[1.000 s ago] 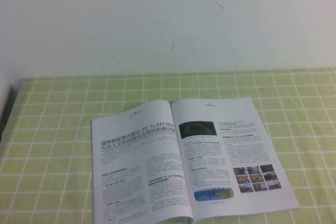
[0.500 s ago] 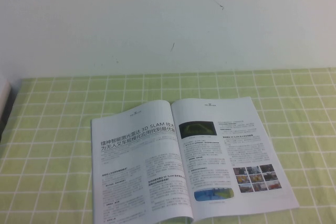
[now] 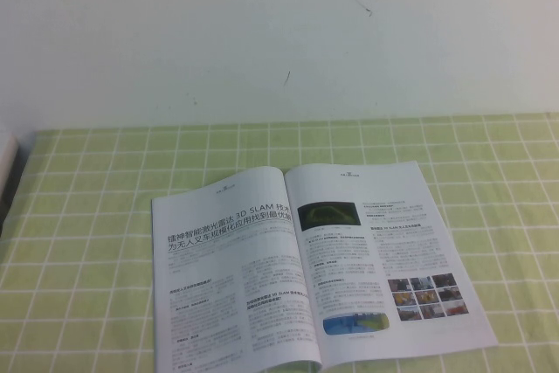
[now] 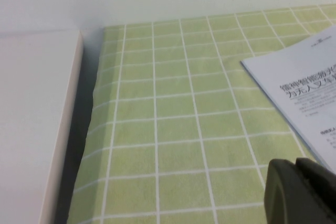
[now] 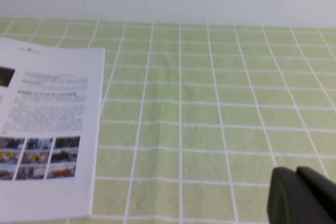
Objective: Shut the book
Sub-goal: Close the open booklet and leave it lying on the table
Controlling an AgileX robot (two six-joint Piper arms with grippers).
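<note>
The book [image 3: 314,272] lies wide open on the worktop [image 3: 105,216], pages up and flat on the green checked cloth. Its spine runs away from the robot, with a slight slant. The left page carries a big headline in Chinese characters. The right page has a dark picture with a green shape near the top, a blue picture lower down, and a block of small photos at the outer edge. The near edge of the left page runs off the bottom of the high view. No arm is over the book, and neither page is lifted.

In the left wrist view, the left end effector [image 4: 296,182] sits to the left of the book, just off the headline page's outer edge. Its two dark fingertips are clenched together with nothing between them. Further left of the book, past the cloth's edge, is a pale flat board [image 4: 31,119].

In the right wrist view, the right end effector [image 5: 295,184] sits to the right of the book, apart from the photo page's outer edge, with bare cloth between them. Its fingertips are also pressed together and hold nothing.

Beyond the book rises a plain white wall [image 3: 262,41] with a couple of thin dark scratches [image 3: 286,77].
</note>
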